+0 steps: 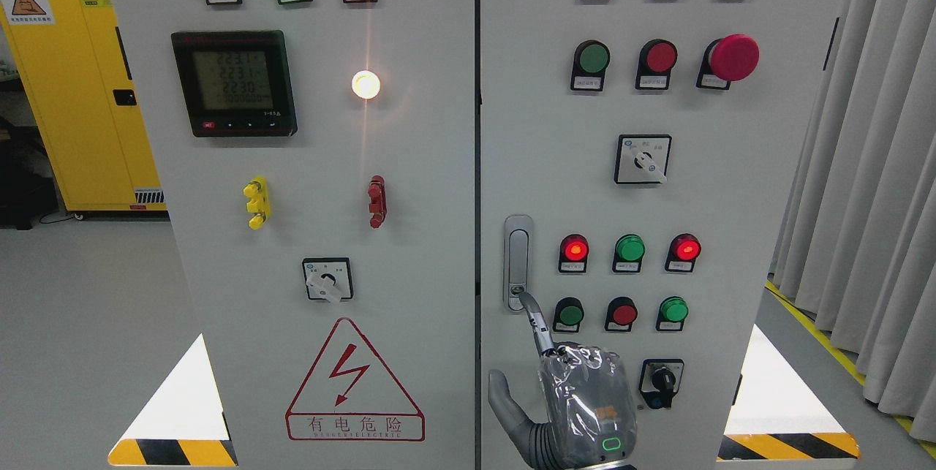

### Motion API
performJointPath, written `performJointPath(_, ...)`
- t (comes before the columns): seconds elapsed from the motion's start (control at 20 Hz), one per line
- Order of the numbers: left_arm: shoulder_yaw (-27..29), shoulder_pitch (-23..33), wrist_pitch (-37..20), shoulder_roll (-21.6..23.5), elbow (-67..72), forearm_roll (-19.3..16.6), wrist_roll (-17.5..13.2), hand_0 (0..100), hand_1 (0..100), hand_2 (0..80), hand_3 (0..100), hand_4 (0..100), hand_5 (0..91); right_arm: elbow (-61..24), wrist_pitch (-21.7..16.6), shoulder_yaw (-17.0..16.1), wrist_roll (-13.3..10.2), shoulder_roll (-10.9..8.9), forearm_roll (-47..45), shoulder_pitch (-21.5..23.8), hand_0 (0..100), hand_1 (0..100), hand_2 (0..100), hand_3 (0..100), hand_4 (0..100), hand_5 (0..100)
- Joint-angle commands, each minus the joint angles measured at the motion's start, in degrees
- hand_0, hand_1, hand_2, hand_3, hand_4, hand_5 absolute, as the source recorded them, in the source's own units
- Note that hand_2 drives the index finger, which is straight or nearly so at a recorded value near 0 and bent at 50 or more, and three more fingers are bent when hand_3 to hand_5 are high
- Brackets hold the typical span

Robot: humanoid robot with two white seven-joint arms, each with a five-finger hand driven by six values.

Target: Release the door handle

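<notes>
You are looking at a big grey cabinet with two doors. The door handle [518, 258] is a long silver one that stands straight up near the left edge of the right door [731, 185], just beside the gap between the doors. Your right hand [581, 397] comes up from the bottom edge, below the handle. It is wrapped in shiny silver stuff. Its pointing finger [537, 324] is stretched out straight and leans up to the left, and its tip touches the very bottom end of the handle. The thumb [504, 397] sticks out to the left, apart from the rest of the hand. You cannot see the other fingers above the back of the hand. The hand is not wrapped around the handle and holds nothing. Just to the right of the handle is a lit red light [575, 248], and under that a dark green button [569, 313], near the pointing finger. A black knob [663, 381] sits just right of the hand. Higher up on this door is a big red button [735, 57]. The left door [424, 163] has a small screen [234, 82] with numbers and a red warning sign [353, 382] with a lightning bolt. A yellow cupboard [66, 90] stands far left, and a grey curtain [877, 163] hangs on the right.
</notes>
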Motion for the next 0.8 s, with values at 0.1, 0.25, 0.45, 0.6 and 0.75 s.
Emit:
performJointPath(0.1,0.0,0.0,0.0,0.0,0.0,0.0,0.0,12,56,0.0,0,0,0.0,2.7,0.1,0.4,0.1,0.63,0.5,-1.2,53,29,0,100,100,100)
performJointPath(0.25,0.0,0.0,0.0,0.0,0.0,0.0,0.0,12,56,0.0,0,0,0.0,3.1,0.2,0.2,0.1,0.54,0.5,-1.7,53,29,0,100,100,100)
performJointPath(0.45,0.0,0.0,0.0,0.0,0.0,0.0,0.0,12,56,0.0,0,0,0.0,3.4,0.2,0.0,0.1,0.54,0.5,-1.8,54,29,0,100,100,100)
performJointPath(0.6,-0.1,0.0,0.0,0.0,0.0,0.0,0.0,12,56,0.0,0,0,0.0,3.6,1.1,0.1,0.1,0.63,0.5,-2.0,54,29,0,100,100,100)
performJointPath(0.75,0.0,0.0,0.0,0.0,0.0,0.0,0.0,12,56,0.0,0,0,0.0,3.7,1.8,0.1,0.1,0.54,0.3,-2.2,54,29,0,100,100,100)
